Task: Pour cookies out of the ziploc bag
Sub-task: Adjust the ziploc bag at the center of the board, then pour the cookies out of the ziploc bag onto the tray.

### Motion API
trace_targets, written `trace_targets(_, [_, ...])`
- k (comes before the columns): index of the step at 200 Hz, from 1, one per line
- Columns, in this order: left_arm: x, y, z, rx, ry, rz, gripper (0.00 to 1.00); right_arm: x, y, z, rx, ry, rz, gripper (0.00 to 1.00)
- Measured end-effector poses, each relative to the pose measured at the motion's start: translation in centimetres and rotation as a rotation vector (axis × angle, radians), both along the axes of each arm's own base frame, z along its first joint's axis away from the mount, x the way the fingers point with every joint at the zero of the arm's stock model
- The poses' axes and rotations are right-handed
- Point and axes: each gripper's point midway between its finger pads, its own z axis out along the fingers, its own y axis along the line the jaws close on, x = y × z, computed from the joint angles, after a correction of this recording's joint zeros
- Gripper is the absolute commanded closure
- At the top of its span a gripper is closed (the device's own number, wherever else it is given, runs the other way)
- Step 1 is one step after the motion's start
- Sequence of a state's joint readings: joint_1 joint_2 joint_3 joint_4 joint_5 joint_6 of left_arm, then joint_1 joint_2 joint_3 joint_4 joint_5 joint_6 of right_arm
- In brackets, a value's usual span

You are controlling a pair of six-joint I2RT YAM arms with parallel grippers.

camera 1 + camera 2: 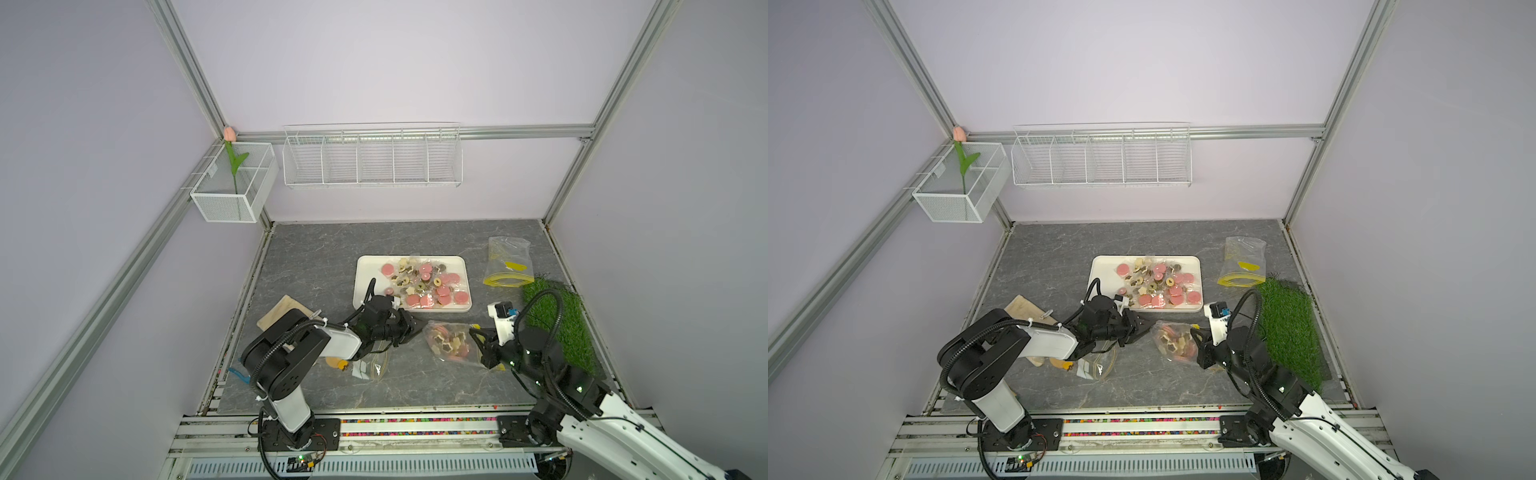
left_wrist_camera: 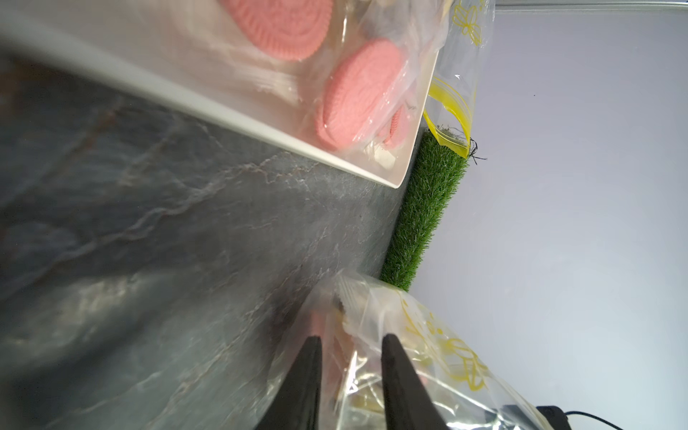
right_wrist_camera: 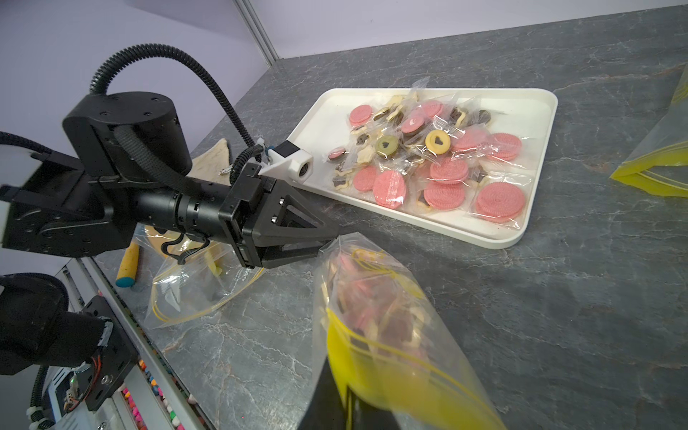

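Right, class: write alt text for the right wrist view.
A clear ziploc bag of cookies fills the foreground over the grey table, the left gripper at its far corner. Behind, wrapped cookies cover a white tray.

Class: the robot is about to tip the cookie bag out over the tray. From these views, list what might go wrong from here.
1. The left gripper has only the thin corner of the bag between its open jaws; the plastic may slip on lifting.
2. The bag is held above the table short of the tray, so cookies could spill beside it.
3. The right gripper pinches the yellow zip end, perhaps blocking the mouth.
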State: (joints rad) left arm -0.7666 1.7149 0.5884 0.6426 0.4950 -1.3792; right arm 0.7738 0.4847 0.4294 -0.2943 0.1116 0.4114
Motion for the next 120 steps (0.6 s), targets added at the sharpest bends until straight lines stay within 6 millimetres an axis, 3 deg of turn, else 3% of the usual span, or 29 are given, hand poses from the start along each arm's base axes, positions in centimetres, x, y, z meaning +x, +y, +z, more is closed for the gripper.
trace_targets(36, [-0.39,-0.37,0.15,-0.008,0.006,-0.008,0.74,0.02,-0.03,0.00,-0.001,-0.001,-0.002,0.94])
trace_targets(99, [-0.82,-0.55,0.29,-0.035,0.024,0.015,0.98,0.05,-0.06,-0.01,-0.002,-0.001,-0.004,0.93])
trace_targets(120, [-0.76,-0.54,0.53,-0.039,0.022,0.018,1.00,0.15,-0.16,0.20,-0.006,-0.001,-0.012,0.94])
